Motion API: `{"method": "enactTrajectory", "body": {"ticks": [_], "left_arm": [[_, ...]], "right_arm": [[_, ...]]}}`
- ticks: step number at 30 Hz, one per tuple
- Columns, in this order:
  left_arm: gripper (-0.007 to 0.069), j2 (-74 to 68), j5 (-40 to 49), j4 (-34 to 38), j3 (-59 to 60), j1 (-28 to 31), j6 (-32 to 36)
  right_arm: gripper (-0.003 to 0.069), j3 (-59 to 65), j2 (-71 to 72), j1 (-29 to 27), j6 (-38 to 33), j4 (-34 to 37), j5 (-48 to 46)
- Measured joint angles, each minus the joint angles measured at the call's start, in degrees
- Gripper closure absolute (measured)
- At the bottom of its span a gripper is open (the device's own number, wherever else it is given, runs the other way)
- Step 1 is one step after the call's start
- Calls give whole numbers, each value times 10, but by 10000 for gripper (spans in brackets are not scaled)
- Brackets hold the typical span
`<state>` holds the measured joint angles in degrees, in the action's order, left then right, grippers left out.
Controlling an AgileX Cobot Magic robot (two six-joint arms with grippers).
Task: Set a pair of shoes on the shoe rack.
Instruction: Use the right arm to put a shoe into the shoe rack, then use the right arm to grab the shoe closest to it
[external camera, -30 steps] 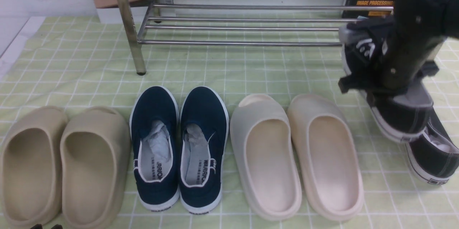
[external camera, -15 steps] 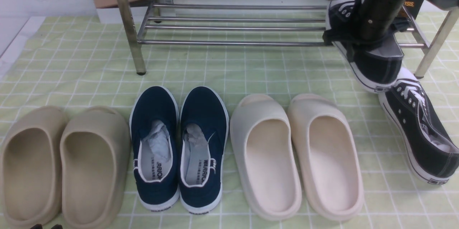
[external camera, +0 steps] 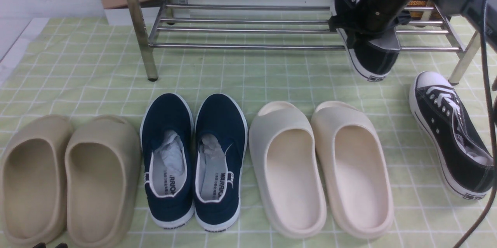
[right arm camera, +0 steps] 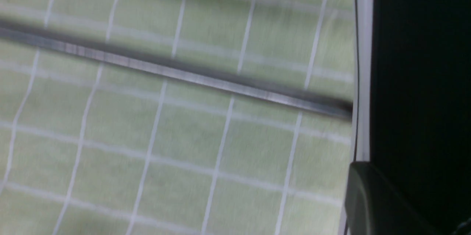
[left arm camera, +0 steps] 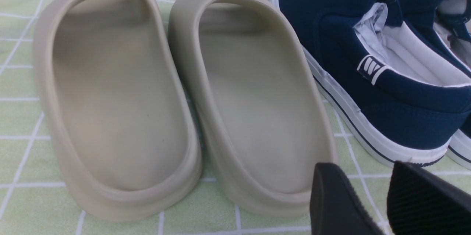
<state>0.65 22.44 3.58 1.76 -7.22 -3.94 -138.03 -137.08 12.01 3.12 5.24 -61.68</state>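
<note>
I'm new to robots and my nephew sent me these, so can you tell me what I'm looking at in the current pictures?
It's a robot with two arms, each ending in a pincer. The wide picture looks forward from between the arms; the other two come from cameras on the wrists.

On a green checked cloth stand beige slides, navy slip-ons, cream slides and one black lace-up sneaker. Behind them is a metal shoe rack.

The right pincer holds the other black sneaker by the rack. The left pincer, seen in its wrist picture, holds nothing; its fingers stand apart near the beige slides.

The right wrist picture is mostly rack bars and cloth, with the held sneaker along one edge.
</note>
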Motion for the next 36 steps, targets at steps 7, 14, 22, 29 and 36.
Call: {"method": "enactTrajectory", "body": {"ticks": [7, 14, 22, 29, 36], "left_arm": [[386, 0, 0, 0, 0, 0, 0], [386, 0, 0, 0, 0, 0, 0], [386, 0, 0, 0, 0, 0, 0], [386, 0, 0, 0, 0, 0, 0], [386, 0, 0, -1, 0, 0, 0]], "right_arm": [[558, -1, -3, 0, 0, -2, 33], [251, 3, 21, 0, -6, 6, 40], [102, 13, 95, 0, -15, 17, -11], [115, 20, 188, 0, -23, 20, -40], [120, 139, 345, 0, -31, -28, -33]]}}
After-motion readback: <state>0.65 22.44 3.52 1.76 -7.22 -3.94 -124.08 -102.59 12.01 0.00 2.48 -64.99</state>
